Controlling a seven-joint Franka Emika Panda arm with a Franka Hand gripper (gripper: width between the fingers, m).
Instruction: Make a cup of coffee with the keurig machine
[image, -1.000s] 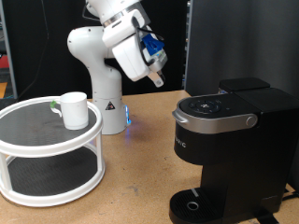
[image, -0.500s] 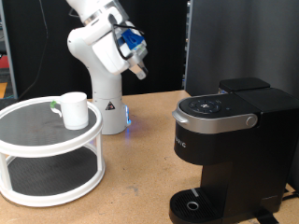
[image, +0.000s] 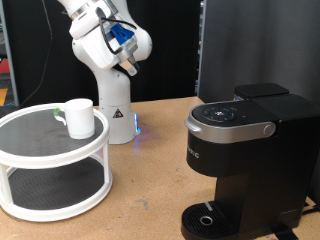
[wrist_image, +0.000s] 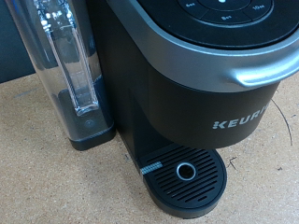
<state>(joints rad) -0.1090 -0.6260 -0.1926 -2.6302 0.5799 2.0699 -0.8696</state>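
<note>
The small white cup (image: 79, 117) stands upright on the top tier of a round white stand. The black keurig machine (image: 245, 165) sits at the exterior view's right with its silver-rimmed lid down. My gripper (image: 130, 66) hangs high in the air at the exterior view's top, above and to the right of the cup and well left of the machine, and nothing shows between its fingers. The wrist view shows the keurig machine (wrist_image: 196, 84), its pale lettering and its round drip base (wrist_image: 185, 175), but not the fingers.
The two-tier white stand (image: 50, 165) fills the exterior view's left. The robot's white base (image: 112, 110) rises right behind it. A clear water tank (wrist_image: 65, 70) is fixed to the machine's side. Bare brown tabletop (image: 150, 190) lies between stand and machine.
The arm has swung up and towards the exterior view's left, carrying the gripper away from the machine and closer to above the stand. Cup and machine have not moved.
</note>
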